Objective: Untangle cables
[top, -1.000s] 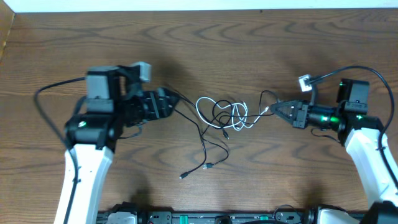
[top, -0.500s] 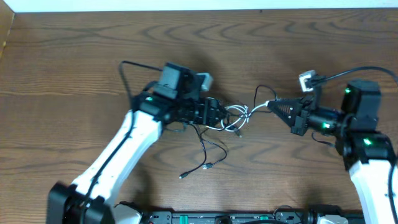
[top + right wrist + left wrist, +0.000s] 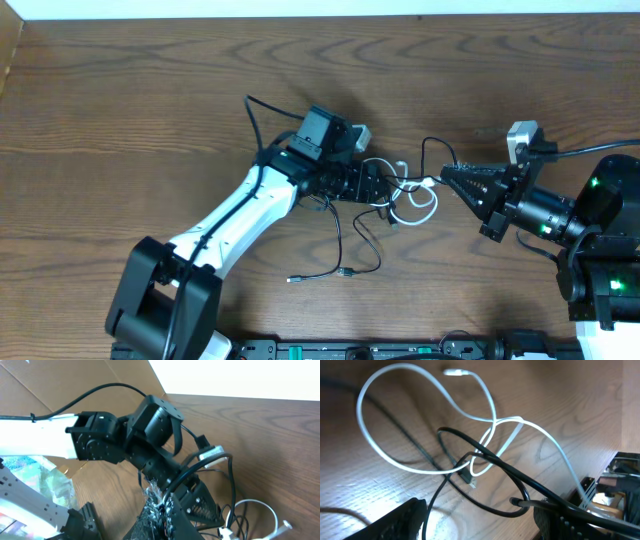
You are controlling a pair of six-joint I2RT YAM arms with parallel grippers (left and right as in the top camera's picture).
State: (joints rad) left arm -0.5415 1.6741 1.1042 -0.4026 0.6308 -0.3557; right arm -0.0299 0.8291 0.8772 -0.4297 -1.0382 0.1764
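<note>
Between the spread fingers (image 3: pixel 405 520) of the left gripper (image 3: pixel 385 190), just ahead of the tips, white cable (image 3: pixel 495 420) and black cable (image 3: pixel 495 460) cross in one knot. Right gripper (image 3: pixel 447 176), fingers pressed together, pinches the black cable opposite; the strand runs gripper to gripper.

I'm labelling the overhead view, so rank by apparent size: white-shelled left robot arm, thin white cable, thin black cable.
1. white-shelled left robot arm: clearly largest.
2. thin black cable: tangled with the white one, but spreads wider.
3. thin white cable: smallest spread.
</note>
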